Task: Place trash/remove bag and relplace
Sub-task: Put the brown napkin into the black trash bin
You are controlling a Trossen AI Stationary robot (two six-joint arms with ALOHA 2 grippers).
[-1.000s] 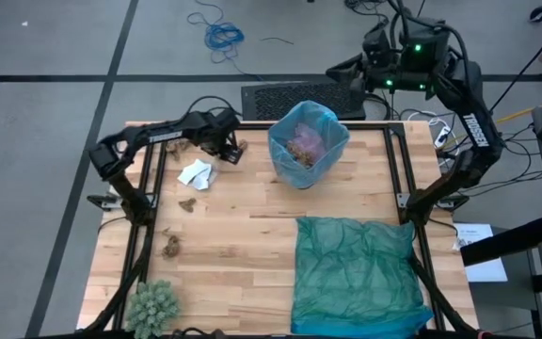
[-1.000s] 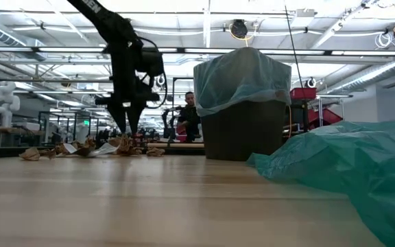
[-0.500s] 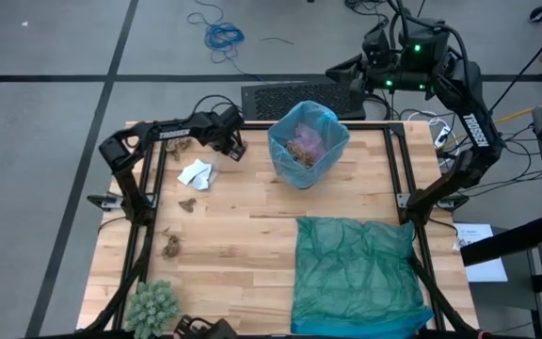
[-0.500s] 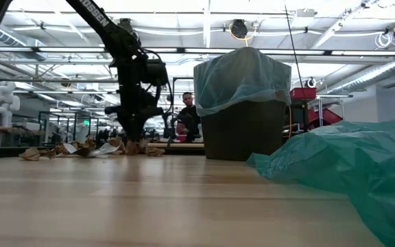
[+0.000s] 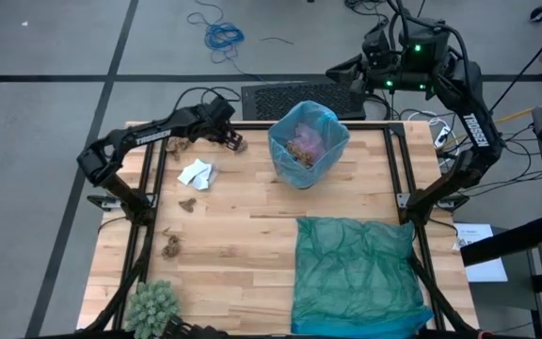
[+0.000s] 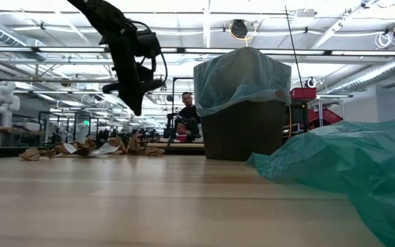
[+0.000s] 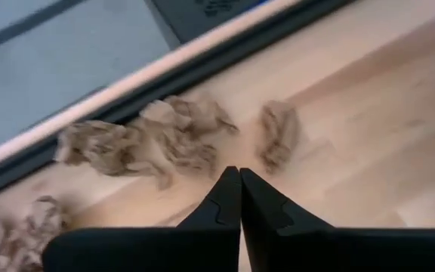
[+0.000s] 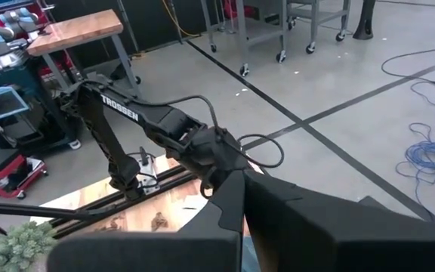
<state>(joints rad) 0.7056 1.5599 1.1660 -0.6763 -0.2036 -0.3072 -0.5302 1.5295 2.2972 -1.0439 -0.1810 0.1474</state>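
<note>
A: Well, left gripper [image 7: 240, 181] just clenched and lifted off the table [image 5: 252, 245]. Fingers pinched flat together, nothing between them.

B: Missed, then. Trash [image 7: 165, 140] is on the wood by the far-left edge; bag [image 5: 307, 141] lines the bin. Right gripper [image 8: 244, 185]?

A: Clenched, parked beyond the table.

B: Needs 1 regrasp.

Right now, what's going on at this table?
A cleanup is under way. The left gripper is shut and empty, raised above the brown paper wads at the table's far left edge. The bin, lined with a light blue bag, already holds some trash. A white scrap and more wads lie on the table. The right gripper waits shut, behind the table.
</note>
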